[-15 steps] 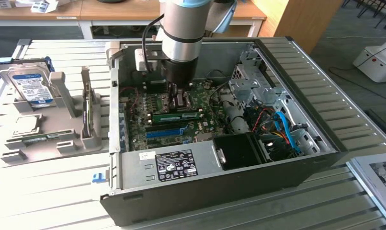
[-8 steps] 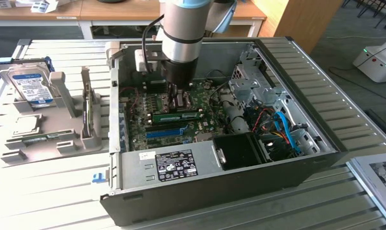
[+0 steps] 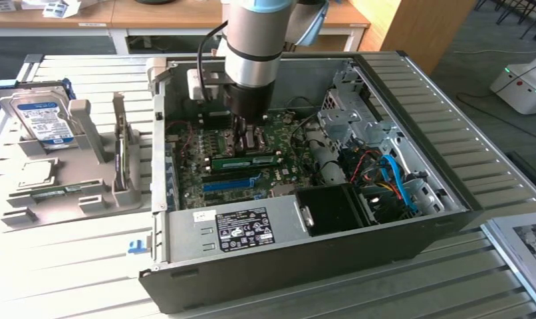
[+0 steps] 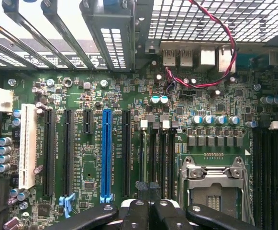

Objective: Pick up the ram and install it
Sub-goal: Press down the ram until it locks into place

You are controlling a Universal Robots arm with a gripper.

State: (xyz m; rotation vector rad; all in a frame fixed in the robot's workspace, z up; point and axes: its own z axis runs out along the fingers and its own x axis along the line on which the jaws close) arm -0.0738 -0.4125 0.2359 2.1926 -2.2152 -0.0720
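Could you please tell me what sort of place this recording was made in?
Probably a lab or workshop for computer assembly: an opened computer case lies on a slatted table, a hard drive stands in a holder, and wooden desks stand behind.

The computer case (image 3: 339,219) lies open on the worktop (image 3: 90,266). Inside it, the motherboard (image 3: 241,176) covers the floor toward nine o'clock in the exterior view. The ram (image 3: 247,160) sits on the motherboard near the middle, and the gripper (image 3: 247,143) stands directly over it, jaws closed. The power supply (image 3: 237,229) lies at six o'clock from the ram, the fan (image 3: 334,207) at five, the drive cage (image 3: 352,113) at two. Outside the case, at nine o'clock, a stand (image 3: 73,193) carries a hard drive (image 3: 42,116).
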